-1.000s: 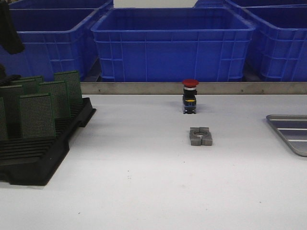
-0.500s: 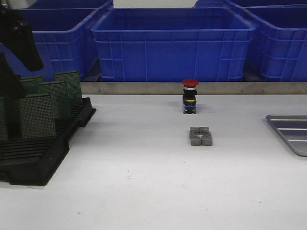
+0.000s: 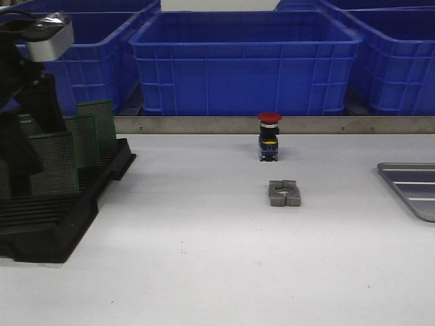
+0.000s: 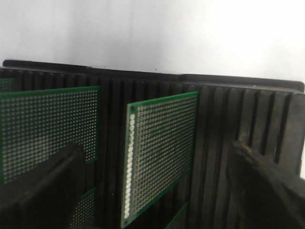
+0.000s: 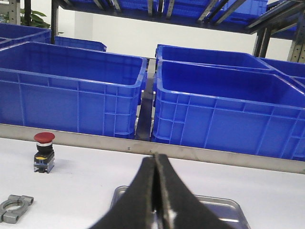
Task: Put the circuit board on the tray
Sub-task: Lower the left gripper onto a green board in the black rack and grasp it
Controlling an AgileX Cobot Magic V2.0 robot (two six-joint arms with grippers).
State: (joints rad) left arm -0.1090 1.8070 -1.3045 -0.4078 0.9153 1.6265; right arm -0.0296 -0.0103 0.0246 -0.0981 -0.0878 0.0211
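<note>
While the white surface carries a black rack of upright boards at its left, the tray lies far right; the left claw gapes wide around one board, gripping nothing, and the right claw is closed, empty.

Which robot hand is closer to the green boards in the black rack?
Left. The left end effector is open right over the rack, its fingers either side of a circuit board. The right end effector is shut, far off above the tray.
</note>
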